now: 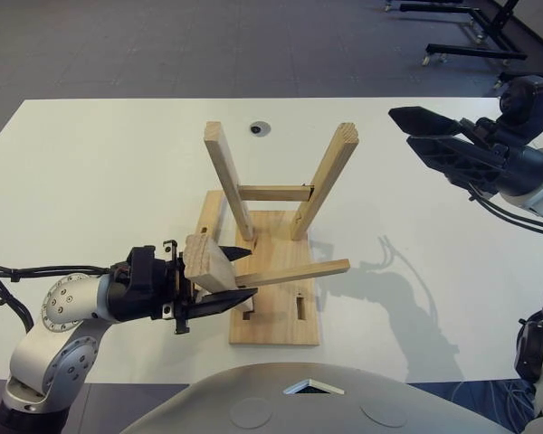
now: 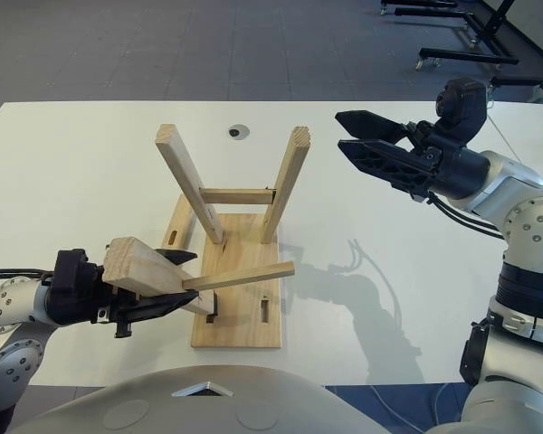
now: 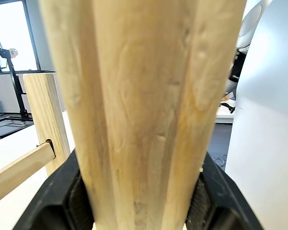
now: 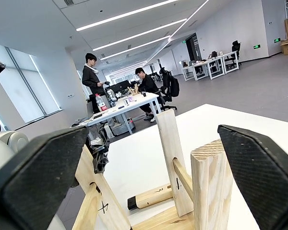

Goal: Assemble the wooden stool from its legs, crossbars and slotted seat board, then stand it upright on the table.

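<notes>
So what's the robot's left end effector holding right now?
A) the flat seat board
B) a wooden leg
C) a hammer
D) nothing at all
B: the left end effector is shut on a wooden leg that has a crossbar sticking out of it, held over the seat board.

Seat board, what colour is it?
The seat board is pale bare wood, clearest in left eye view.

Seat board flat on table, two legs upright at its far end, third leg over its near-left corner.
</notes>
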### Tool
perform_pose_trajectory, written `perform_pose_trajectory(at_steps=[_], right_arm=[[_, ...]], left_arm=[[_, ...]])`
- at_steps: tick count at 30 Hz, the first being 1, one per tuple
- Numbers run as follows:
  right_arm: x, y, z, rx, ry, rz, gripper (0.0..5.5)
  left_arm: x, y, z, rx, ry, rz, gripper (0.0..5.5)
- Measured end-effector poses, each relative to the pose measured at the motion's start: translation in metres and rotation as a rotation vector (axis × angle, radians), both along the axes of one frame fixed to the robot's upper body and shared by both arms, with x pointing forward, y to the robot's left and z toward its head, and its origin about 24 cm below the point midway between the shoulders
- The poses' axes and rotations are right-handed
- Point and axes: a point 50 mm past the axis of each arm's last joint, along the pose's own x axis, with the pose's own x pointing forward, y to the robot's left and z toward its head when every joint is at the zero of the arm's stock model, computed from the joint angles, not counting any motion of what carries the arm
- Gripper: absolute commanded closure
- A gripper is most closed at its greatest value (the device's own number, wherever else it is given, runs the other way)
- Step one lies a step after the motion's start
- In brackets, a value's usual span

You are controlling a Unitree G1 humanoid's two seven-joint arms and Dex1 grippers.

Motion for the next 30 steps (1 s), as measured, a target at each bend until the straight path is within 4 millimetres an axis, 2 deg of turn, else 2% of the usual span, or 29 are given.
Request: perform_pose_trajectory(at_steps=[10,30], right_arm=[[0.001,0.002,-0.002,0.011,0.005,-0.004,0.56],[-0.002,0.016,-0.004,0.011,-0.004,0.023,0.56]], left_arm=[[0.001,0.007,-0.004,0.008,0.034,-0.045,3.46],[0.01,0.005,-0.012,0.061,0.034,-0.042,3.46]])
